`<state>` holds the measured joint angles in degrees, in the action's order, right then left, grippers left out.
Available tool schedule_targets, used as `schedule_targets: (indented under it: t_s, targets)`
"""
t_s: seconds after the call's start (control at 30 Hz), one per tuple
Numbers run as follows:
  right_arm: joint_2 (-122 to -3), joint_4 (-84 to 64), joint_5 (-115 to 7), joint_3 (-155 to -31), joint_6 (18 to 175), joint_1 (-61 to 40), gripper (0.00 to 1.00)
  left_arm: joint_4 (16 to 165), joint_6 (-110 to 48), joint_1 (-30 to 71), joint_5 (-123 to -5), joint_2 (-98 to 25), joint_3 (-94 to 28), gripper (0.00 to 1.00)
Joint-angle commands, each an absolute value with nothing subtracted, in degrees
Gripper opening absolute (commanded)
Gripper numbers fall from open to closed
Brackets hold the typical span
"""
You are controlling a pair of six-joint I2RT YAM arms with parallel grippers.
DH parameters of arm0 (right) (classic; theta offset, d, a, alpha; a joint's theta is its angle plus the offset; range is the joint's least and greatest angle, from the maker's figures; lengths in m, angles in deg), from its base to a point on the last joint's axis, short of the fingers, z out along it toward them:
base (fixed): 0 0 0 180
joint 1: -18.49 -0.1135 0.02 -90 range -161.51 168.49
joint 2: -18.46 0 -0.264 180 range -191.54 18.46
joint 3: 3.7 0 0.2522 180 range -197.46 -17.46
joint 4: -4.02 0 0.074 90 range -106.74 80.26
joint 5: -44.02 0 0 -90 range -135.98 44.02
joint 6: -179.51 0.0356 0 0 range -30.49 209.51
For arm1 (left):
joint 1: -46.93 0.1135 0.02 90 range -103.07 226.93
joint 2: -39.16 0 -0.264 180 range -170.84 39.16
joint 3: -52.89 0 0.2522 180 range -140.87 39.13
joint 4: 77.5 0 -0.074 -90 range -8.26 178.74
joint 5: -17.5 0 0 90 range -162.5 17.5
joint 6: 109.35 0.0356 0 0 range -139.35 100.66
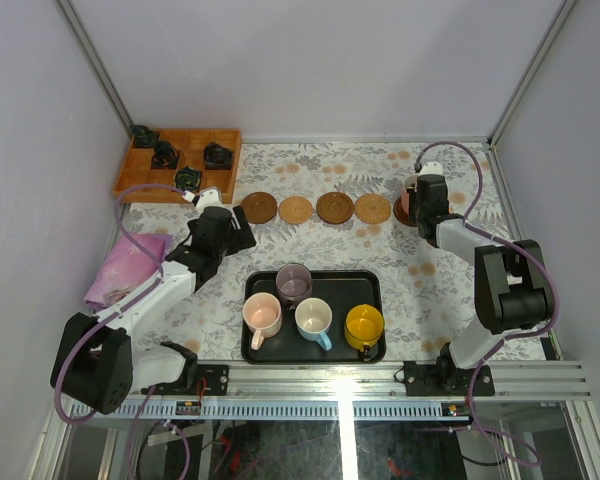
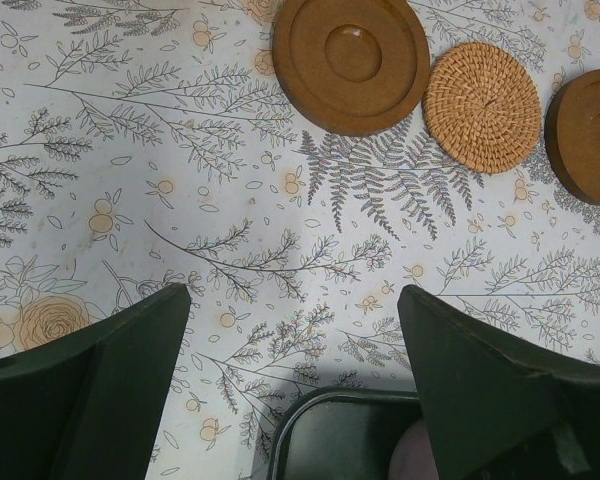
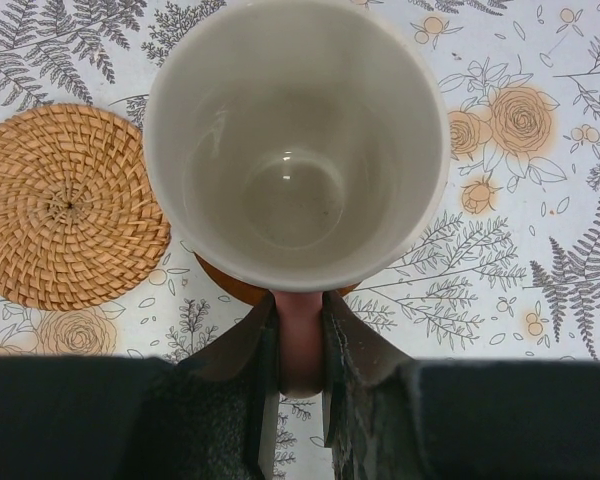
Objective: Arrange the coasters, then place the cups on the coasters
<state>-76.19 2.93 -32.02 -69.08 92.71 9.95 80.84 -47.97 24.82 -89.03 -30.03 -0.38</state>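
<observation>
Several round coasters lie in a row across the table, from a dark one (image 1: 259,208) to another dark one (image 1: 373,208). My right gripper (image 1: 420,197) (image 3: 300,310) is shut on the handle of the salmon-pink cup (image 1: 406,203) (image 3: 295,140). That cup is upright over a dark coaster (image 3: 230,285) at the row's right end, beside a woven coaster (image 3: 65,205). Whether it rests on it I cannot tell. The mauve (image 1: 294,282), peach-pink (image 1: 262,315), light blue (image 1: 313,318) and yellow (image 1: 364,325) cups stand in the black tray (image 1: 370,285). My left gripper (image 1: 242,232) (image 2: 295,290) hangs open and empty near the tray's far-left corner (image 2: 320,430).
A wooden compartment box (image 1: 177,165) with small black objects sits at the back left. A pink cloth (image 1: 130,265) lies by the left wall. In the left wrist view, a dark coaster (image 2: 351,62), a woven one (image 2: 481,105) and another dark one (image 2: 590,135) lie ahead.
</observation>
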Motion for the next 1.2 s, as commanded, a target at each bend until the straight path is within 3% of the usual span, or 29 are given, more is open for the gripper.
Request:
schedule_targets:
  t_s: [0.0,0.17,0.47,1.17]
  targets:
    - [-72.4,7.5,-31.3,-70.1,94.6,10.3,0.06,80.5,-47.3,24.7,-90.1,-30.4,-2.0,0.86]
    - [-72.1,6.0,-31.3,-70.2,95.6,10.3,0.19,80.5,-47.5,24.7,-89.9,-30.6,-2.1,0.86]
    - [-69.4,5.3,-29.1,-67.8,98.0,10.3,0.53,80.3,-47.4,24.7,-90.2,-30.2,-2.0,0.86]
    - [-63.5,1.8,-29.1,-64.1,97.7,10.2,0.54,80.3,-48.0,24.7,-89.7,-29.5,-1.7,0.86]
